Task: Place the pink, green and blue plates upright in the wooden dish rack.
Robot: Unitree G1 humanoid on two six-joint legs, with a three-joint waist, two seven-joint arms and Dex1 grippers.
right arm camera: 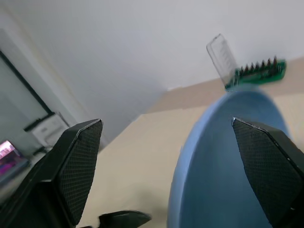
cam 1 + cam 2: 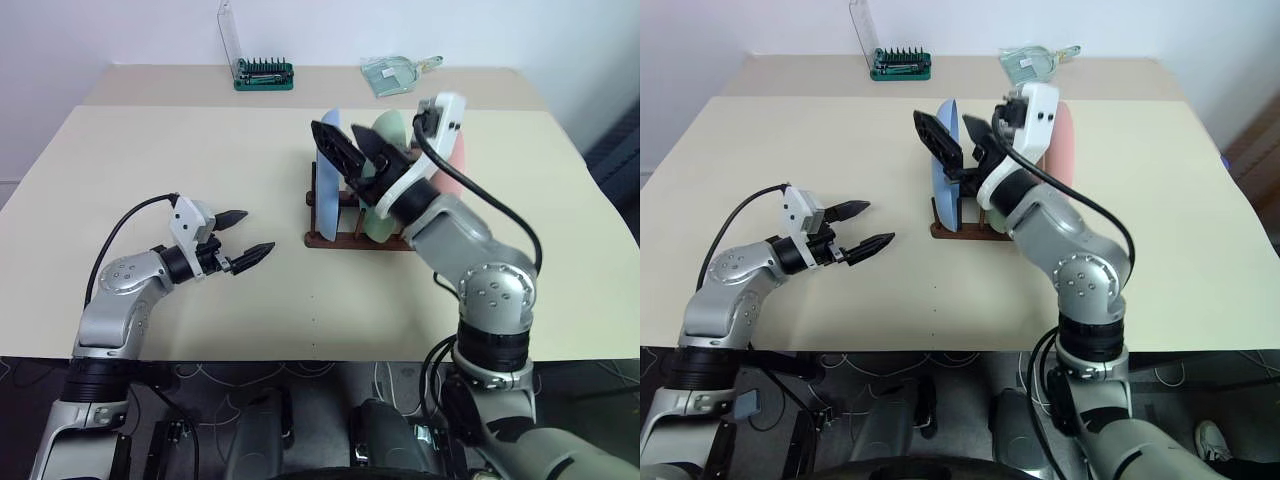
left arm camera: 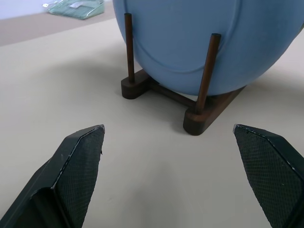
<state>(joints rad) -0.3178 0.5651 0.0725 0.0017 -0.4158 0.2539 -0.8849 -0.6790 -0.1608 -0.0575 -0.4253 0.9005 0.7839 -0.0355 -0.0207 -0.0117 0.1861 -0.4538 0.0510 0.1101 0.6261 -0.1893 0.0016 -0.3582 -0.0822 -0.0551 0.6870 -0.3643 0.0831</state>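
Right arm and right claw (image 2: 352, 150) stand in front of the wooden dish rack (image 2: 330, 238): the rack's right half and most of its pegs are covered.

Green plate (image 2: 388, 125): top arc and a strip near the base show; middle is behind the claw's fingers.

Pink plate (image 2: 1065, 145): one edge strip shows beside the white wrist housing; which slot it sits in cannot be told.

Blue plate (image 3: 209, 42): cut off by the left wrist picture's top and side edges; its foot is hidden behind the rack's rail.

Clear packet (image 2: 392, 72) near the desk's far edge: contents too small to tell.

Green bit case (image 1: 256, 72): blurred.
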